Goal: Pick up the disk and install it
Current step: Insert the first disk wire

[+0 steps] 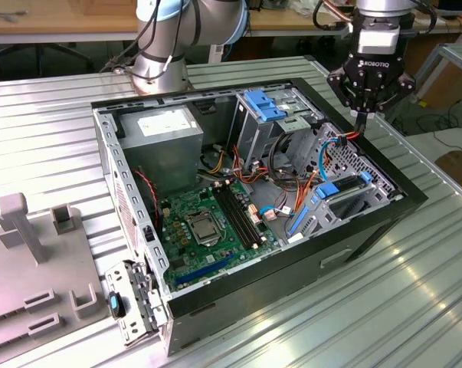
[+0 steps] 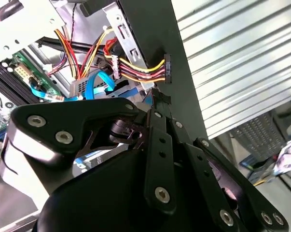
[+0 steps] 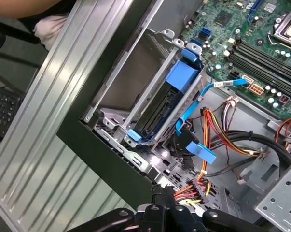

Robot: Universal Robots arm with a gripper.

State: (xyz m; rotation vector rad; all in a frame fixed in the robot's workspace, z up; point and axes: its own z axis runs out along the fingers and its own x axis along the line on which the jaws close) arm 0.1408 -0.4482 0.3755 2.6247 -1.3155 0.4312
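Ribbed tabletop (image 1: 54, 115): disk (image 3: 152, 116) (seated inside case (image 1: 292, 276)) lies below tool (image 1: 361, 116).

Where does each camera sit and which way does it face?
Exterior view: off the arm, looking down into the open computer case; arm and end effector show.
First wrist view: on the wrist, looking past the end effector at the disk in its bay.
Second wrist view: on the wrist, close behind the end effector, facing the case edge.
Both wrist views share the red-yellow power cable.
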